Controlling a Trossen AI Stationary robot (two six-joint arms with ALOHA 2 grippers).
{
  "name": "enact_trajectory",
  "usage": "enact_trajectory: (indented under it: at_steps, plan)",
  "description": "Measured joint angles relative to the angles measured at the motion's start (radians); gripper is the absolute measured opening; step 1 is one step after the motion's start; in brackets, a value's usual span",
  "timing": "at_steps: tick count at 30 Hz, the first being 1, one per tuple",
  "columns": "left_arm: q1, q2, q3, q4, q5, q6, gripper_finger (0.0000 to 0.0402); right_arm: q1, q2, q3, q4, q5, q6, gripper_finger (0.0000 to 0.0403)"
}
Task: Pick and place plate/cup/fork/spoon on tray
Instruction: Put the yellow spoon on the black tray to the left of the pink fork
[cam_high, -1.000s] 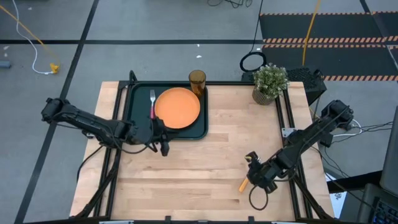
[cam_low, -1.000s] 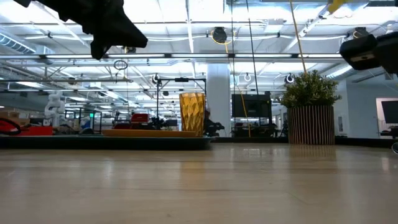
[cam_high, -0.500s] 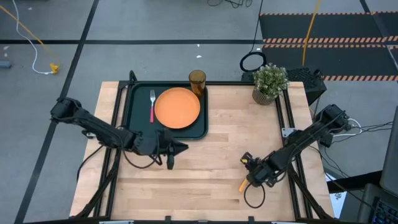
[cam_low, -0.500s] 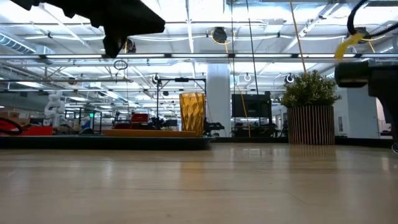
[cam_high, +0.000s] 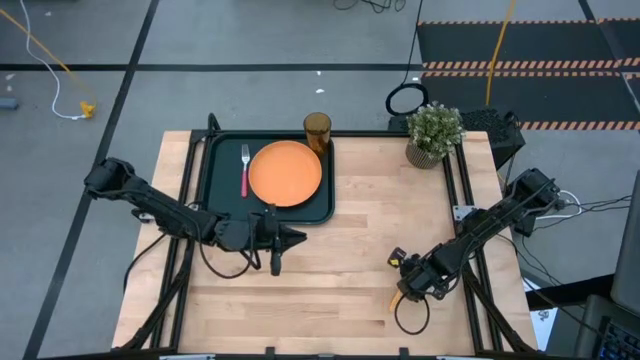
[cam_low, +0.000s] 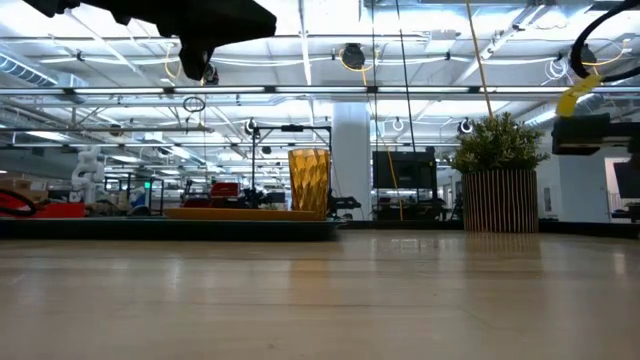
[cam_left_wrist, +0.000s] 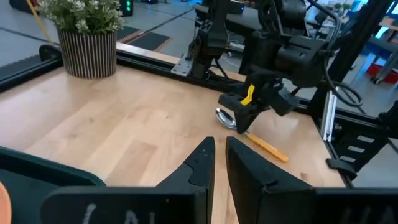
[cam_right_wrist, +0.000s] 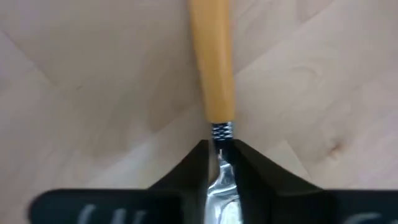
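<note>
The dark tray lies at the table's far left and carries the orange plate and the pink-handled fork. The amber cup stands at the tray's far right corner. An orange-handled spoon lies flat on the wood near the right front, with my right gripper closing on it from above. My left gripper hovers shut just in front of the tray, pointing toward the table's right, with nothing between its fingers. My right gripper is closing its two fingers around the spoon's thin metal neck, right where the orange handle ends. It comes from above, pointing down. The handle runs on away from the fingers and lies on the table.
A potted plant stands at the far right corner of the table. Bare wood lies between the two arms. Metal frame rails run along the table's left and right edges.
My left gripper has drawn back from the tray's near edge, moving toward the table's right and near side. My right gripper has come down a little, onto the spoon. The spoon has stayed where it lay.
</note>
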Motion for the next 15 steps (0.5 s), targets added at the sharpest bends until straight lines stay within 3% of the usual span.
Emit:
enact_trajectory:
  at_steps: [4, 10, 15]
  plan:
    - [0.002, 0.0, 0.0, 0.007, -0.001, 0.033, 0.004, -0.001, 0.0, -0.001, 0.017, 0.017, -0.002, 0.001]
    - [0.002, 0.0, 0.0, 0.006, -0.024, 0.082, 0.004, -0.002, 0.002, -0.003, 0.088, 0.099, 0.079, 0.002]
    - [0.002, 0.0, 0.0, 0.0, -0.052, 0.123, 0.0041, -0.011, 0.002, -0.002, 0.174, 0.1, 0.158, 0.0007]
